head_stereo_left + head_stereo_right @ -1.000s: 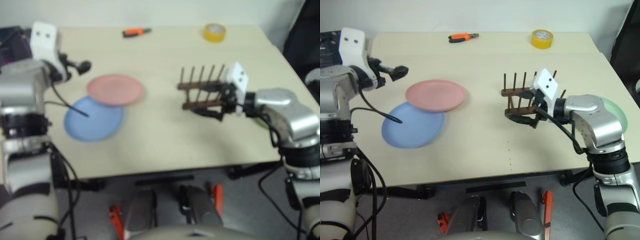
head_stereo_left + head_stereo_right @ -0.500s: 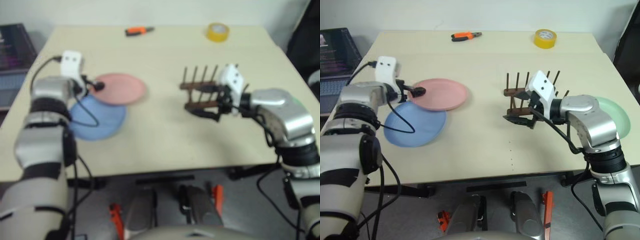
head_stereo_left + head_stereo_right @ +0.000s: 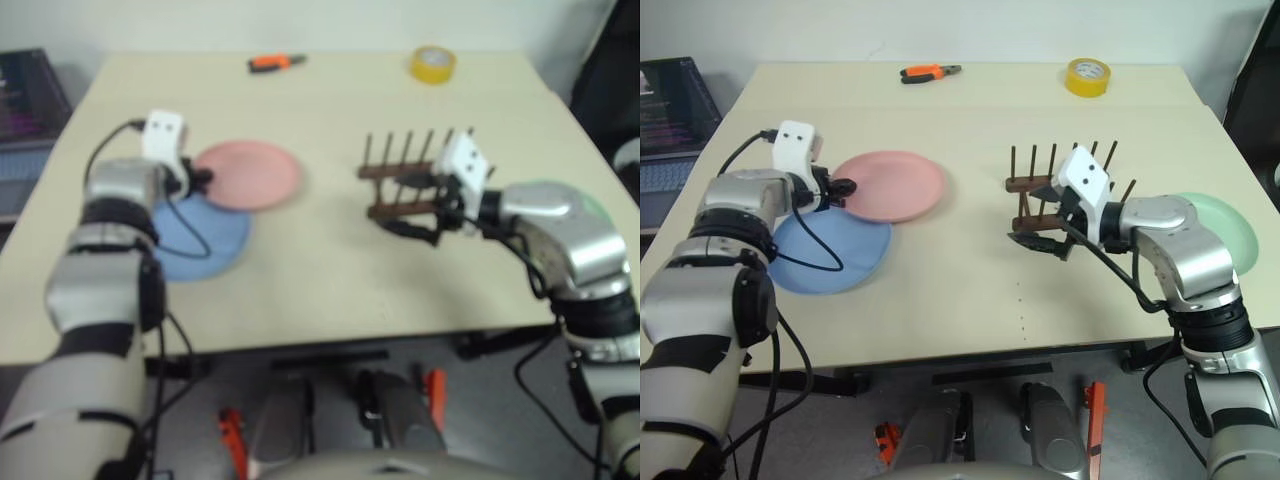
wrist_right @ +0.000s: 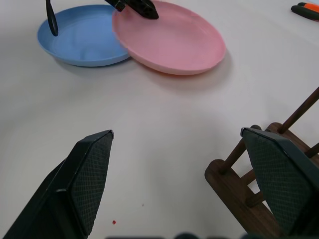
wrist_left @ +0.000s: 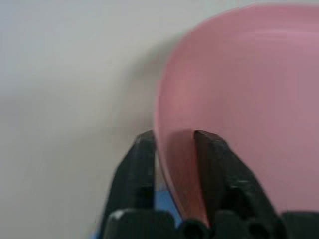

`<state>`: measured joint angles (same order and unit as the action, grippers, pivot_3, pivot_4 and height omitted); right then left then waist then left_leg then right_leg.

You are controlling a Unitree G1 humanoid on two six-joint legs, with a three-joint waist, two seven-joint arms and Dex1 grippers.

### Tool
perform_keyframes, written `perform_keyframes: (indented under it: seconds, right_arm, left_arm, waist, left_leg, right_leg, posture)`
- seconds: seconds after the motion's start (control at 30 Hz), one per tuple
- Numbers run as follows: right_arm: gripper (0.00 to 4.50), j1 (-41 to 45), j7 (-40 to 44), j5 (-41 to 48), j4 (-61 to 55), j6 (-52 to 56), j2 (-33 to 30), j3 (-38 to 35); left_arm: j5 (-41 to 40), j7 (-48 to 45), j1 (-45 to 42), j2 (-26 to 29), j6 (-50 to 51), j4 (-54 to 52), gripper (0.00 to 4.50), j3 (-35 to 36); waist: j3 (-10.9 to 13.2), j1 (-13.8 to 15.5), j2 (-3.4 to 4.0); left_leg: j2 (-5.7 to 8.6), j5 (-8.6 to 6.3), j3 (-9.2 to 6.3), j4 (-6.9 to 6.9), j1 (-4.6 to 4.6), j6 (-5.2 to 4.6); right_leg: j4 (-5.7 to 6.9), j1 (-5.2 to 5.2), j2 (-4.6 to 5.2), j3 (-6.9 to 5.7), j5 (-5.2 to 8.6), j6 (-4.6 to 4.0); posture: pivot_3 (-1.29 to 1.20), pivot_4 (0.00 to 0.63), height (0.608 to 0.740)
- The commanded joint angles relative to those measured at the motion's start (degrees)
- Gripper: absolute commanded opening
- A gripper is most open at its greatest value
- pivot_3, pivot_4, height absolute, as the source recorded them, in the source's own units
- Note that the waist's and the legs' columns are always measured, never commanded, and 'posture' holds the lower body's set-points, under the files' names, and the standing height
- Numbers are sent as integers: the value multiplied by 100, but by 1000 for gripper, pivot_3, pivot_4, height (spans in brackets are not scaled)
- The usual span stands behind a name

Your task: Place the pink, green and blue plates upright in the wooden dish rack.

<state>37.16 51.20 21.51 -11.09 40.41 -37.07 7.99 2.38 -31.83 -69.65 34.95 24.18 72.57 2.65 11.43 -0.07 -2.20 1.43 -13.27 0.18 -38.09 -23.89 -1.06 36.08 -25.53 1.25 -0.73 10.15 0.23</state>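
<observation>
Pink plate (image 3: pixel 889 186) lies flat on the counter (image 3: pixel 970 280) with its near-left edge overlapping the blue plate (image 3: pixel 830 252), and the left pincer (image 5: pixel 172 149) has its fingers nipped onto that rim, one above and one below. The lift, I judge, should tip the plate up gently, so the thin rim does not slip and the blue plate is not dragged. Well apart to the right stands the wooden dish rack (image 3: pixel 1058 190), the right pincer (image 3: pixel 1040 243) spread wide and empty beside it, the green plate (image 3: pixel 1230 225) behind that arm.
</observation>
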Motion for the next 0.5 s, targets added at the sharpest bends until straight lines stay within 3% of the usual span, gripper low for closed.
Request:
perform_keyframes:
  seconds: [0.03, 0.4, 0.5]
  right_arm:
    - [4500, 118, 9, 41, -190, -64, -37, -158]
    - [4500, 293, 24, 71, -229, -153, 137, -83]
    - [4500, 709, -235, -84, 5, -449, 662, 44]
  left_arm:
    - [-16, 97, -240, 117, -148, -95, 146, 92]
    - [-187, -7, -602, 194, -125, -350, 30, 332]
    - [-307, -179, -792, 251, -4, -725, 30, 392]
  waist:
    - [0, 1, -1]
    - [-1, -5, -1]
    - [1, -36, -3]
  left_leg:
    - [0, 0, 0, 0, 0, 0]
    - [0, 0, 1, -4, 2, 0]
    - [0, 0, 4, -4, 2, 0]
  right_leg:
    - [0, 0, 0, 0, 0, 0]
    - [4, 1, -1, -1, -4, -1]
    - [4, -1, -2, 2, -11, -12]
  posture:
    - [0, 150, 740]
    - [0, 150, 740]
    - [0, 150, 740]
